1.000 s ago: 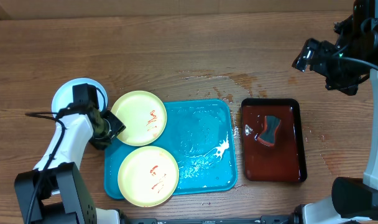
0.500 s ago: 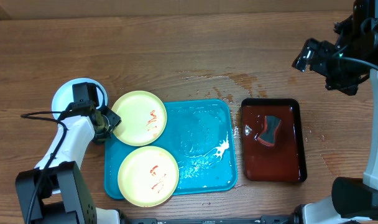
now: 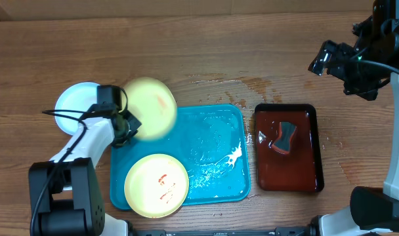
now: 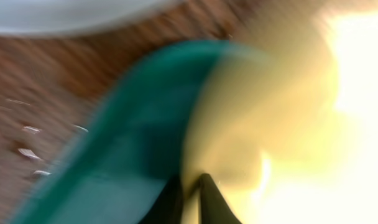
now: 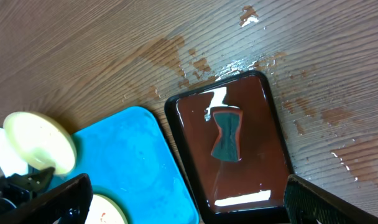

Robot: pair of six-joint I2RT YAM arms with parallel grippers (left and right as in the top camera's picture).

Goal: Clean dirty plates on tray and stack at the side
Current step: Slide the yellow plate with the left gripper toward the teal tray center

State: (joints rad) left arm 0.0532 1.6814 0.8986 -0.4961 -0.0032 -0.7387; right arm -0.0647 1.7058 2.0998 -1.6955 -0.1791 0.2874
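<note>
Pinching the rim of a pale yellow-green plate (image 3: 151, 108), the left end effector (image 3: 125, 124) has its fingers closed on the edge. It holds the plate, blurred, over the far left corner of the turquoise tray (image 3: 212, 134). Doing this well likely means keeping a firm grip and clearing the white plate (image 3: 71, 101) near the counter's left edge. A second smeared plate (image 3: 157, 185) lies on the tray's near left. The right end effector (image 3: 324, 60) hangs wide open and empty over the far right corner.
</note>
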